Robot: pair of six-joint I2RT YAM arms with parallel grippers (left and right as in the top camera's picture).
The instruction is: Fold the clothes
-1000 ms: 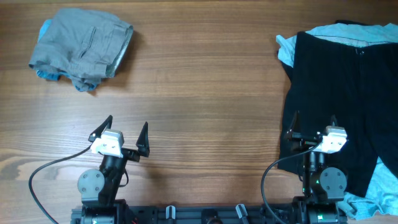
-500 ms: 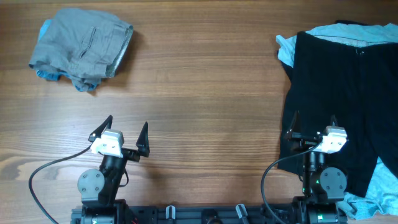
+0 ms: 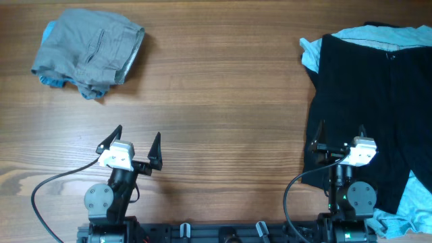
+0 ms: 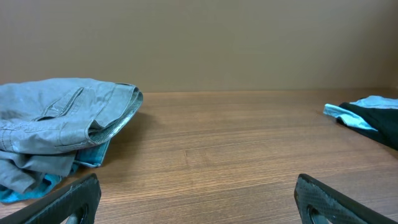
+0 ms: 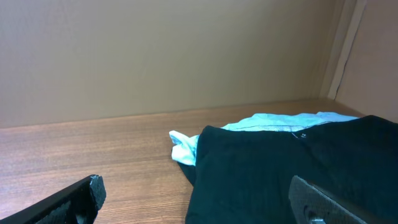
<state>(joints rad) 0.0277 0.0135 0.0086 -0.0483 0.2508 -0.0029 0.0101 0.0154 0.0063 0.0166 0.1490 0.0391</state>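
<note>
Grey pile (image 3: 88,50) lies far left on the counter (image 3: 223,94). Your left claw (image 3: 137,140) stands wide open, empty. Your right claw (image 3: 341,133), equally wide and empty, sits nearer the work, over the near-left edge of the black garment (image 3: 378,101), whose length runs straight ahead.

Matt wood-grain table (image 3: 229,101); soft grey cloth bundle (image 3: 91,47); matt black fabric garment (image 3: 371,101).

Grey garment (image 3: 88,48), black garment (image 3: 371,101).
</note>
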